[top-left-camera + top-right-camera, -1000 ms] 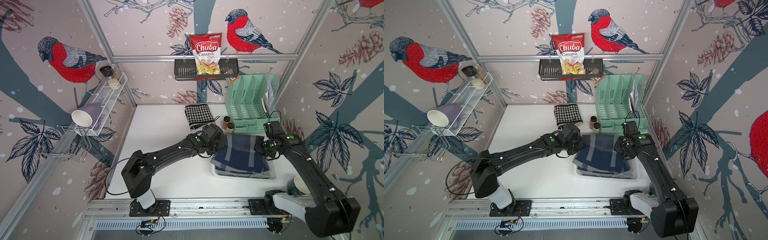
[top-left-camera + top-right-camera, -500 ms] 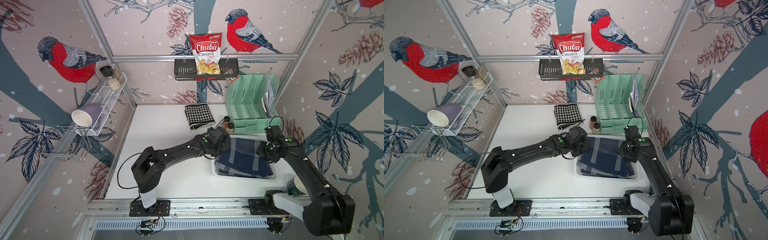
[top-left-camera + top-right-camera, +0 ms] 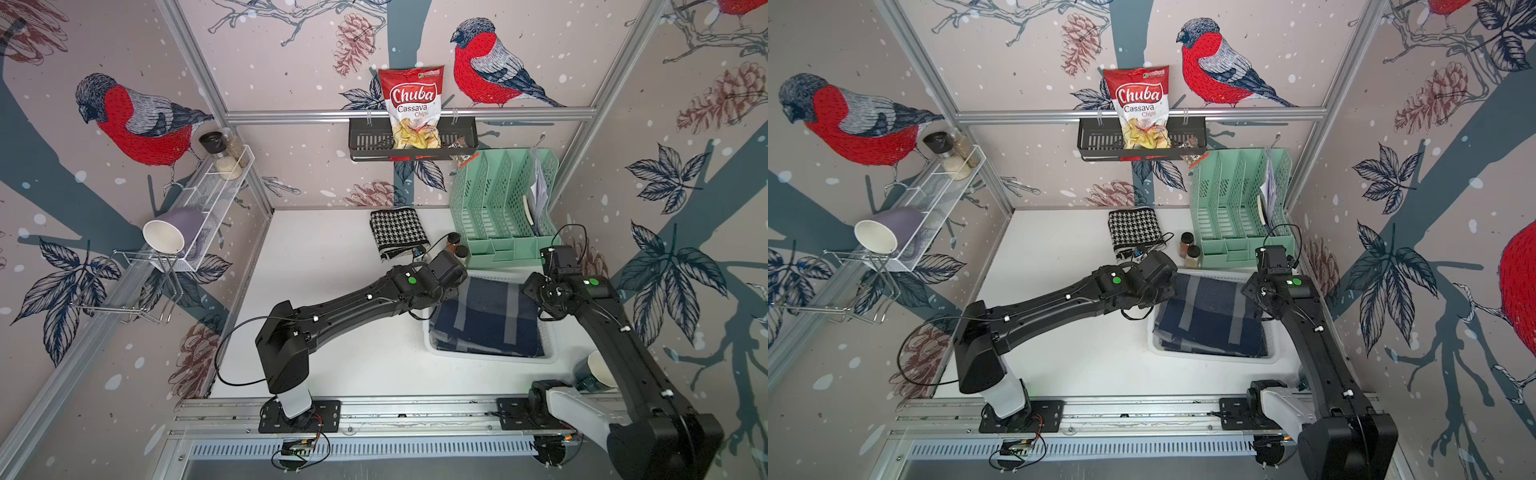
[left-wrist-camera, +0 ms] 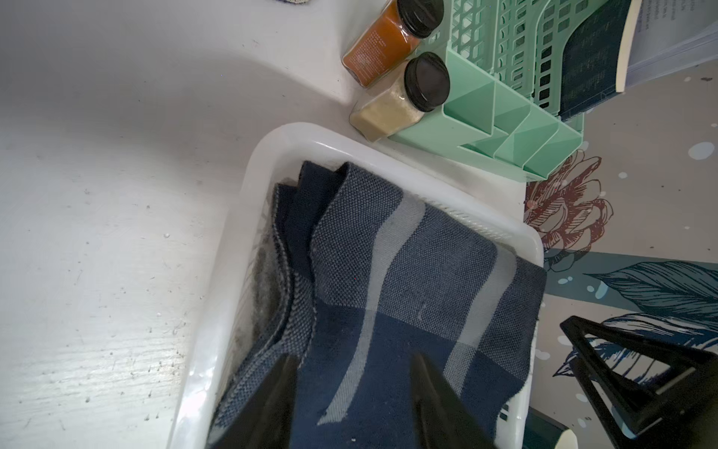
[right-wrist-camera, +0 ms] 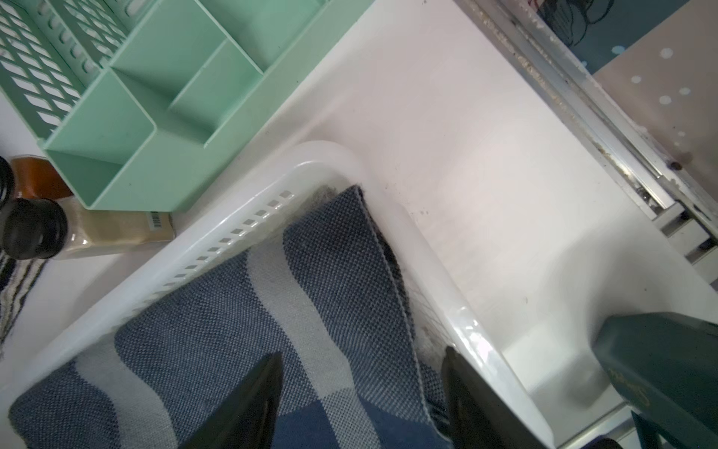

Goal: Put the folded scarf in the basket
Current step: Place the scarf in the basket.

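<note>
The folded scarf, navy with grey stripes, lies flat inside the white basket at the table's right. My left gripper stands open just over the scarf's far left corner. Its fingers are spread apart with cloth lying loose beneath them. My right gripper is open over the far right corner of the scarf. One finger is beside the basket's rim.
A mint green organiser stands right behind the basket, with two spice jars at its left. A folded houndstooth cloth lies further back. A green cup sits at the front right, near the right arm's base.
Both grippers were shut on the scarf, holding it above the basket. They carried it down into the basket and both opened, letting the scarf go.
</note>
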### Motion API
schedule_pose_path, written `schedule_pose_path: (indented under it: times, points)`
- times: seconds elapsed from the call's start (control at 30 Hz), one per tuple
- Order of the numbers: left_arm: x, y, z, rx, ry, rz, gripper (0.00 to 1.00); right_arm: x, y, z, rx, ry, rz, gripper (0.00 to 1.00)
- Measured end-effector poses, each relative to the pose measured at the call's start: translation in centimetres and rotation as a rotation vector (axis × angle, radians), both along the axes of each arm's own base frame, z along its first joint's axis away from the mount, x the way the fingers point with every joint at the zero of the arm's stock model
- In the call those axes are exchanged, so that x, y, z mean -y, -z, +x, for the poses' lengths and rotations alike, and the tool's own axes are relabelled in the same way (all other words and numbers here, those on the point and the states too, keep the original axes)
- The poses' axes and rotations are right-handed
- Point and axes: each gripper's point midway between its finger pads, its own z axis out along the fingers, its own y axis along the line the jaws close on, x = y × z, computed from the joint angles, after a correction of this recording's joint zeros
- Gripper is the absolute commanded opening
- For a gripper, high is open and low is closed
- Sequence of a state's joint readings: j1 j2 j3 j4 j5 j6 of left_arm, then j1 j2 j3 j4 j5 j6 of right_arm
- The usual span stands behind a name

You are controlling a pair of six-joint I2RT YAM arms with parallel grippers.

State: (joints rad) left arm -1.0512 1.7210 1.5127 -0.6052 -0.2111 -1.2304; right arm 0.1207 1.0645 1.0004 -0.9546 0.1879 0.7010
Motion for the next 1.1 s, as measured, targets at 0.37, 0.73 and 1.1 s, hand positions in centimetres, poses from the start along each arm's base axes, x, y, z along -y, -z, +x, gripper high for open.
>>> schedule_pose_path:
  times: [0.37, 0.73, 1.1]
  points:
    - [1.4, 7.6, -2.1, -0.13, 0.075, 0.058, 0.34, -4.3, 3.7, -1.9, -0.068, -0.091, 0.032, 0.54]
    - [0.5, 10.2, -3.2, -0.157, 0.069, 0.076, 0.33, -0.3, 8.1, -2.3, -0.144, 0.043, 0.06, 0.56]
    - [1.8, 4.1, -2.9, -0.073, 0.068, -0.007, 0.44, -1.7, 5.5, -0.8, -0.066, -0.018, 0.09, 0.61]
